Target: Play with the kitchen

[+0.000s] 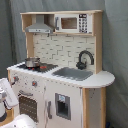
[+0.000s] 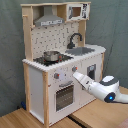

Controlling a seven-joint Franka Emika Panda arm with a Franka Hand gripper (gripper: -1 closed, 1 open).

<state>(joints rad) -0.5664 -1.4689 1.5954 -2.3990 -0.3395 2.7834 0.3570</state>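
The kitchen stands on the table, and the end effector (can't tell its opening) is nosing near the oven knobs, so I'd creep in straight and slow.

the kitchen is white with light-wood edges. above its black stovetop the backsplash shows a pale brick pattern. beside the stovetop, the sink is grey and the faucet black. the arm is white.
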